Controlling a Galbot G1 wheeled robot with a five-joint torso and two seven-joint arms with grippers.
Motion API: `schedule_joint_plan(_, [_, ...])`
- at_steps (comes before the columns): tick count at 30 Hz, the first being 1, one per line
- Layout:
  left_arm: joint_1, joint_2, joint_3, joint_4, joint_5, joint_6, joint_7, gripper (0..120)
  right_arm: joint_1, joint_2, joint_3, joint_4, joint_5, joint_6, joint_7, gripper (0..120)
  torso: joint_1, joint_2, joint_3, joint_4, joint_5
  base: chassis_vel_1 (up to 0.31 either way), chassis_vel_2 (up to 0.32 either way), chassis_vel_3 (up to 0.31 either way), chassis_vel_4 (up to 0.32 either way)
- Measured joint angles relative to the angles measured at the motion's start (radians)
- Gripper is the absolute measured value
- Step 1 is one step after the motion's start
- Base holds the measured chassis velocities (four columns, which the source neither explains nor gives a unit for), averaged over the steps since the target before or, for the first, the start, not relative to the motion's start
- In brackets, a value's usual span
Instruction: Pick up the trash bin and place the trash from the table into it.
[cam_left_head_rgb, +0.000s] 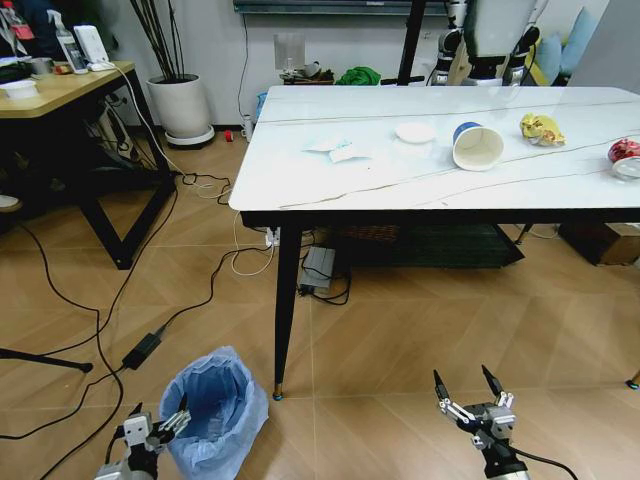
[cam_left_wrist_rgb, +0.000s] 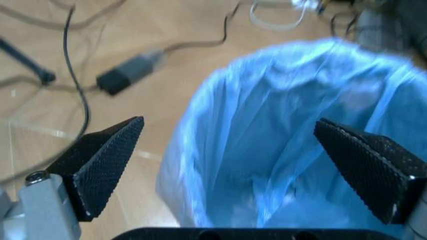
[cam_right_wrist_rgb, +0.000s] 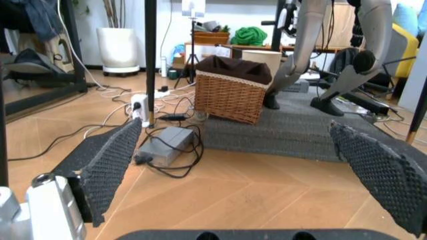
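Note:
The trash bin (cam_left_head_rgb: 215, 410), lined with a crinkly blue bag, stands on the floor by the table's near left leg. My left gripper (cam_left_head_rgb: 158, 418) is open at its rim. In the left wrist view the left gripper (cam_left_wrist_rgb: 228, 124) straddles the blue rim of the bin (cam_left_wrist_rgb: 293, 140), one finger outside and one over the inside. My right gripper (cam_left_head_rgb: 468, 385) hangs open low over the floor, holding nothing. On the white table (cam_left_head_rgb: 300, 190) lie tissues (cam_left_head_rgb: 338, 150), a white lid (cam_left_head_rgb: 415, 132), a blue-and-white paper cup (cam_left_head_rgb: 477, 146) on its side, a yellow wrapper (cam_left_head_rgb: 541, 128) and a red can (cam_left_head_rgb: 625, 150).
Cables and a power brick (cam_left_head_rgb: 140, 350) trail across the floor left of the bin. A wooden desk (cam_left_head_rgb: 60, 90) stands at far left, a white plant pot (cam_left_head_rgb: 180, 105) behind it. Under the table sit a wicker basket (cam_right_wrist_rgb: 233, 92) and a grey adapter (cam_right_wrist_rgb: 167, 145). Another robot (cam_left_head_rgb: 490, 40) stands beyond the table.

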Motion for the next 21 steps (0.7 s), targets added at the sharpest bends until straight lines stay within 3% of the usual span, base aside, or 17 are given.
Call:
schedule_joint_plan(4, [-0.017,0.01,0.009,0.026,-0.019,0.056,-0.03,100,-0.002,0.0,0.004,0.006,-0.002,0.0,0.0,100,0.0,0.001,0.001,0.0001,0.0,0.0,0.0,0.0,0.0])
schedule_joint_plan(13, [-0.046,0.021,-0.003,0.05,-0.068,0.094,-0.042,98,-0.01,0.001,0.006,0.013,-0.012,0.001,0.0,100,0.001,0.003,0.002,0.0,0.0001,0.0,0.0,0.0,0.0])
schedule_joint_plan(18, [-0.055,0.02,-0.008,0.062,-0.074,0.097,-0.043,83,-0.012,0.001,0.006,0.015,-0.014,0.002,0.0,100,0.001,0.004,0.002,0.0,0.0,0.0,0.0,0.0,0.0])
schedule_joint_plan(21, [-0.052,0.014,-0.006,0.065,-0.086,0.105,-0.042,66,-0.012,0.0,0.008,0.017,-0.016,0.002,0.0,100,0.001,0.004,0.003,0.0001,0.0001,0.0,0.0,0.0,0.0])
